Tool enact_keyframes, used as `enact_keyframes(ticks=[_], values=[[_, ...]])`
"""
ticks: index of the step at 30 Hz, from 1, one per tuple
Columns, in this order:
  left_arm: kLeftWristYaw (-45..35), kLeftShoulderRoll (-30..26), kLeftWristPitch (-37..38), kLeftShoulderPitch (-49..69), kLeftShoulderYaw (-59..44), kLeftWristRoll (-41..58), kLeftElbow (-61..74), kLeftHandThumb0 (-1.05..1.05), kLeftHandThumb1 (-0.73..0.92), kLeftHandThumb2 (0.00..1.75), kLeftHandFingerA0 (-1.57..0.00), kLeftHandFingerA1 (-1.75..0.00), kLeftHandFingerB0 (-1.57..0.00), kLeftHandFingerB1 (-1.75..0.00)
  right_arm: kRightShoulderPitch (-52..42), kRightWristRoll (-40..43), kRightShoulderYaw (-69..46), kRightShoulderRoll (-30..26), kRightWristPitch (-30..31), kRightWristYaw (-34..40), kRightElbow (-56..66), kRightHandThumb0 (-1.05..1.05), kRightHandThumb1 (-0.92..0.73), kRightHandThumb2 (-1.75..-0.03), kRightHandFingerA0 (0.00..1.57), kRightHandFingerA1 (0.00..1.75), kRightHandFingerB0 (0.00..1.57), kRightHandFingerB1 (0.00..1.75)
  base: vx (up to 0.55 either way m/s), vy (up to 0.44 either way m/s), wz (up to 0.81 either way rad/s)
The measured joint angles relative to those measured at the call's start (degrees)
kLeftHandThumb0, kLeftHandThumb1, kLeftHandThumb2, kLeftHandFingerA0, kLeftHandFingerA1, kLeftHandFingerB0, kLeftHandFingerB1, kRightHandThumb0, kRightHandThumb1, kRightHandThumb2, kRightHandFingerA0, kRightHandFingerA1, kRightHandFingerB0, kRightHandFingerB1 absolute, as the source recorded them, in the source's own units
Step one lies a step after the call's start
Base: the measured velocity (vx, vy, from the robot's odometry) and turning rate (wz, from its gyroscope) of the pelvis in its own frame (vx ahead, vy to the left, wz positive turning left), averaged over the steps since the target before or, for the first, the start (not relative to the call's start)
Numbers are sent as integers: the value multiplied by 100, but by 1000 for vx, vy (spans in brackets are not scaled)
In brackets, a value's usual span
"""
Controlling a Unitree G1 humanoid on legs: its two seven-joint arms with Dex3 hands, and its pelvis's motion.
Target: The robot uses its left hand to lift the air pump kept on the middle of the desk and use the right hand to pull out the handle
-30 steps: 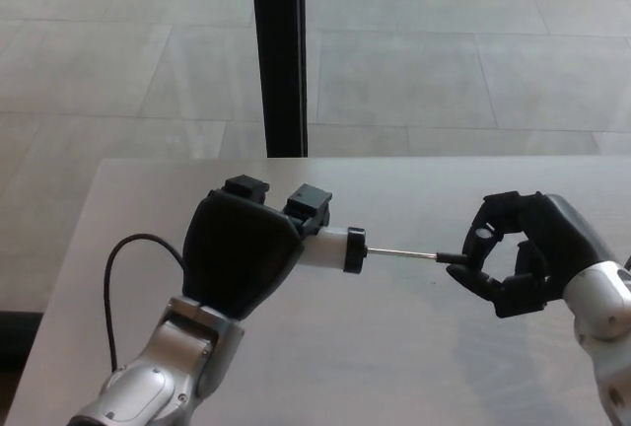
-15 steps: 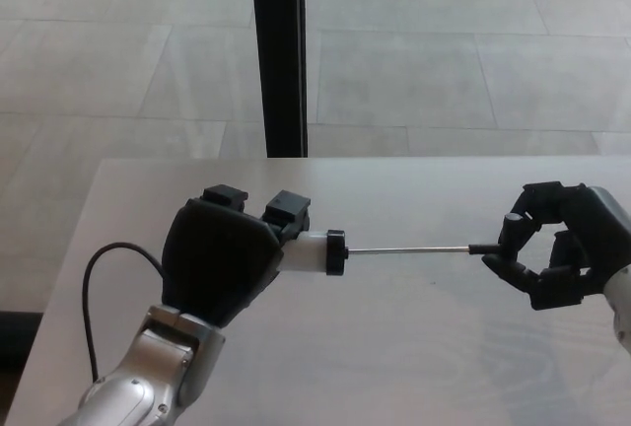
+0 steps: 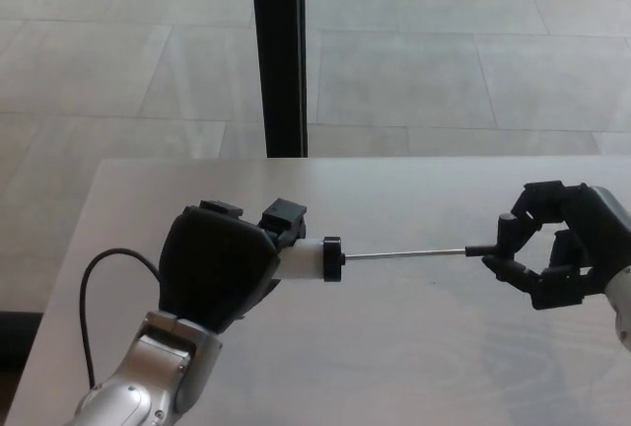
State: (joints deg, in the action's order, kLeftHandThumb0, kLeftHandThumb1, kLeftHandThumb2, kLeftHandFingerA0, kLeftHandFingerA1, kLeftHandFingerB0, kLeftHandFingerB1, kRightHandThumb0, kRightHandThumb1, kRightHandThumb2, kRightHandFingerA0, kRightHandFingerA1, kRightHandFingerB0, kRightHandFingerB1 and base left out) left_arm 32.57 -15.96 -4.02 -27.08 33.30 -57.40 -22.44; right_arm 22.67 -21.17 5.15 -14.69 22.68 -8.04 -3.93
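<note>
My left hand is shut on the air pump, a white barrel with a black end cap, held level above the grey desk. A thin metal rod runs out of the cap to the right. Its small black handle sits between the fingers of my right hand, which is shut on it at the right edge of the view. The hand covers most of the barrel.
A black cable loops beside my left forearm over the desk's left side. A black vertical post stands behind the desk's far edge, with pale floor tiles beyond.
The rod has been drawn out much longer: my right hand moved right with the handle while my left hand shifted left with the barrel. Since half a second ago little has moved.
</note>
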Motion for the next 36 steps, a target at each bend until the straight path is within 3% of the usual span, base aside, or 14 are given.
enact_keyframes(ticks=[2,3,4,5,10,12,15,16,18,23,26,27,31,36], values=[[-38,-4,-5,29,-21,-5,-2,-37,43,90,-110,-130,-84,-108,0,74,-103,-5,-60,2,-20,-55,-50,-82,61,78,5,40,0,0,0],[-54,-1,-5,48,-32,-4,-6,-37,43,90,-110,-130,-84,-108,0,117,-119,-30,-72,-39,-15,-55,-50,-82,61,78,5,40,0,0,0],[-83,7,-11,66,-43,-3,-8,-35,40,88,-111,-130,-85,-108,0,179,-134,-63,-73,-121,-5,-89,-51,-83,0,11,0,0,0,0,0],[-109,14,-17,77,-50,-3,-8,-27,57,67,-80,-171,-74,-131,0,224,-137,-95,-71,-191,6,-87,-42,-74,0,0,0,0,0,0,0],[-213,132,-76,110,-66,0,16,-32,67,68,-80,-161,-80,-103,7,372,-62,-379,-24,-612,9,-89,-48,-70,0,0,0,0,0,0,0],[-302,199,-111,129,-79,8,53,-30,71,69,-81,-150,-81,-61,9,443,-67,-495,-19,-776,6,-92,-50,-72,0,0,0,0,0,0,0],[-522,310,-216,170,-119,28,138,-33,78,68,-88,-161,-77,-67,21,581,-141,-634,-11,-1001,-4,-100,-64,-60,0,0,0,0,0,0,0],[-606,369,-261,188,-151,44,163,-27,72,80,-90,-163,-78,-104,26,615,-174,-659,-5,-1054,-4,-99,-58,-81,0,0,0,0,0,0,0],[-753,469,-336,209,-182,71,207,-27,69,88,-88,-163,-84,-119,30,668,-243,-664,-3,-1101,-13,-97,-64,-83,0,0,0,0,0,0,0],[-1185,660,-549,215,-173,85,265,-35,74,64,-63,-87,-55,-57,61,764,-406,-660,1,-1115,-31,-102,-72,-102,0,21,0,0,0,0,0],[-1412,728,-673,215,-123,71,265,-34,69,62,-69,-115,-51,-55,63,807,-457,-640,1,-1114,-31,-101,-72,-103,0,20,0,0,0,0,0],[-1498,746,-721,215,-98,60,260,-37,73,62,-55,-90,-44,-54,63,818,-480,-629,1,-1113,-31,-101,-72,-103,0,20,0,0,0,0,0],[-1835,779,-888,214,-4,9,232,-35,65,61,-62,-100,-34,-51,63,848,-572,-586,1,-1110,-31,-100,-73,-102,0,18,0,1,0,0,0],[-2244,770,-1052,209,85,-14,203,-66,37,78,0,-46,-5,-37,63,887,-635,-561,1,-1107,-32,-94,-69,-102,0,20,0,7,0,0,0]])
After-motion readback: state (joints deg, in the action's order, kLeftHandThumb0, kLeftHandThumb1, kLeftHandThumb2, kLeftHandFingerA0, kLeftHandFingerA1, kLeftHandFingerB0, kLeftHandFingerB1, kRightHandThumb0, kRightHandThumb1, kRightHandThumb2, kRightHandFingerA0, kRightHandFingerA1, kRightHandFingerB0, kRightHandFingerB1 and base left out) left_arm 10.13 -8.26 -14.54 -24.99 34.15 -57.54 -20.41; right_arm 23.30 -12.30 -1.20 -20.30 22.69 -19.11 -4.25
